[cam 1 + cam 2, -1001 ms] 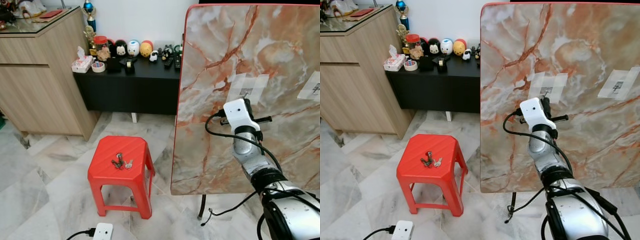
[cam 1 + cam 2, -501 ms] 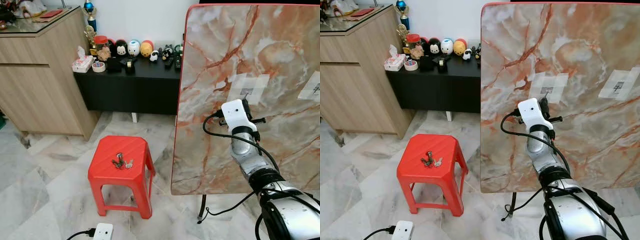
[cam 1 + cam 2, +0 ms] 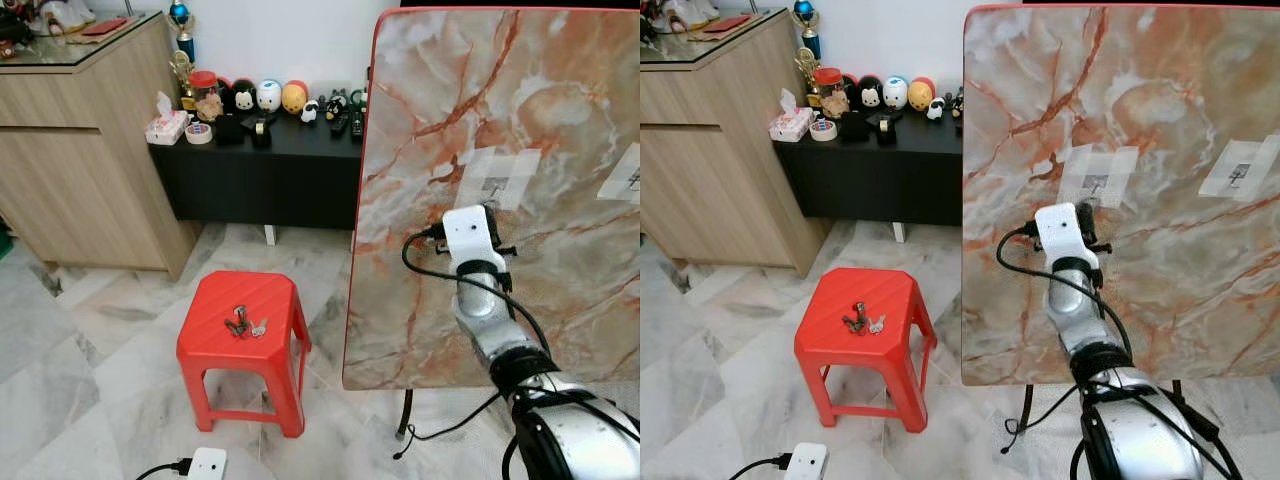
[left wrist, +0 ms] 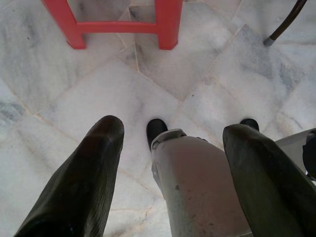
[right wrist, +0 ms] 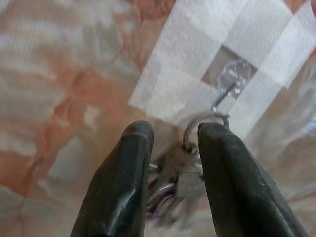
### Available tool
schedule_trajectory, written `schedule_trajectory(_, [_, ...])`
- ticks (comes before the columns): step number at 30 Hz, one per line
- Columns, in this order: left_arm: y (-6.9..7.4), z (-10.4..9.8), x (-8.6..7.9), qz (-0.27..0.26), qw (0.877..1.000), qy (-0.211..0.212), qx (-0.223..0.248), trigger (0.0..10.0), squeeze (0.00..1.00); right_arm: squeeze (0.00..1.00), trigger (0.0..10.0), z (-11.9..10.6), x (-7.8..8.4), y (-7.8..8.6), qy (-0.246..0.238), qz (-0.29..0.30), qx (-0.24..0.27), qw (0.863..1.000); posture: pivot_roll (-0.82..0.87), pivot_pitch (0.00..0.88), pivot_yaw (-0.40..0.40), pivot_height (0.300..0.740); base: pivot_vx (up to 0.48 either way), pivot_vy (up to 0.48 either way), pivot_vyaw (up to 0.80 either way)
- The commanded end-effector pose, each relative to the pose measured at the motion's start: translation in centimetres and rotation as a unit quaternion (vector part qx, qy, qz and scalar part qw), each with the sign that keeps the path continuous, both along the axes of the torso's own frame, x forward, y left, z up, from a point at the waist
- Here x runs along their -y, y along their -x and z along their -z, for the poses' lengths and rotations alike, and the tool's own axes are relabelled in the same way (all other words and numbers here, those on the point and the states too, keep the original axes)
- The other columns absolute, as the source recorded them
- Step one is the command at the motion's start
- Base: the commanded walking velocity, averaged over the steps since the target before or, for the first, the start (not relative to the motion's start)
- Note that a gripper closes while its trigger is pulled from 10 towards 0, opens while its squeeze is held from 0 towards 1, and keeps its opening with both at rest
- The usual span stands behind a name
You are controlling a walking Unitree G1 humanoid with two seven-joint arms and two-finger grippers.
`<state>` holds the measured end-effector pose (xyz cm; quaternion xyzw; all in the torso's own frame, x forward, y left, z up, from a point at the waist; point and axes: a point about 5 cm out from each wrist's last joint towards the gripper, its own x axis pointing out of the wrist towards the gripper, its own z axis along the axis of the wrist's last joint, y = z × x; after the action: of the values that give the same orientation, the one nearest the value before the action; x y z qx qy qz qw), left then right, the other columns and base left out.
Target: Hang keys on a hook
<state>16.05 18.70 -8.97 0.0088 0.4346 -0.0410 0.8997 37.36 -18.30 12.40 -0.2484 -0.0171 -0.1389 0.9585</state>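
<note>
A bunch of keys (image 5: 175, 185) sits blurred between the two black fingers of my right gripper (image 5: 177, 131), which is open. The key ring (image 5: 202, 118) is right at the lower end of a small clear hook (image 5: 229, 79) taped with white tape (image 3: 497, 178) to an upright marble board (image 3: 560, 110). Whether the ring rests on the hook is unclear. My right gripper (image 3: 492, 245) is raised against the board just below the tape. A second bunch of keys (image 3: 243, 324) lies on a red stool (image 3: 215, 350). My left gripper (image 4: 173, 127) hangs open over the floor.
A second taped hook (image 3: 628, 180) is at the board's right edge. The board's stand leg (image 3: 403, 415) and a loose cable reach the floor. A black low cabinet (image 3: 260, 170) with figurines and a wooden cabinet (image 3: 70, 170) stand behind. The white box (image 3: 205, 463) over the floor is the camera housing on my left gripper.
My right wrist has sunk a little and drifted left along the board, below the taped hook. Stool and its keys are unmoved.
</note>
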Motion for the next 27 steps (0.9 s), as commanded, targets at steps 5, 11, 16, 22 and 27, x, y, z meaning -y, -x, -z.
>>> schedule_trajectory(5, [0.6,0.3,0.3,0.015,1.0,0.001,-0.015,10.0,0.0,0.0,10.0,0.1,0.6,0.3,-0.035,0.006,0.01,0.999,0.01,0.007,-0.012,0.74,0.0,0.0,0.0])
schedule_trajectory(11, [0.6,0.3,0.3,0.024,1.0,-0.002,-0.016,10.0,0.0,0.0,10.0,1.2,-0.5,0.9,-0.129,-0.046,0.009,0.991,0.02,0.006,-0.013,0.74,0.0,0.0,0.0])
schedule_trajectory(16, [0.7,0.3,0.2,0.023,1.0,-0.004,-0.016,10.0,0.0,0.0,10.0,4.0,-0.4,2.5,-0.175,-0.041,-0.029,0.983,0.02,0.0,-0.021,0.74,0.0,0.0,0.0])
schedule_trajectory(22, [0.8,0.3,-0.1,0.023,1.0,-0.007,-0.019,10.0,0.0,0.0,10.0,10.5,0.9,6.8,-0.269,0.033,-0.146,0.952,0.02,0.0,-0.017,0.74,0.0,0.0,0.0])
schedule_trajectory(27, [0.8,0.3,-0.3,0.027,0.999,-0.016,-0.022,10.0,0.0,0.0,10.0,15.3,2.1,11.4,-0.261,0.078,-0.261,0.926,0.02,0.0,-0.016,0.74,0.0,0.0,0.0])
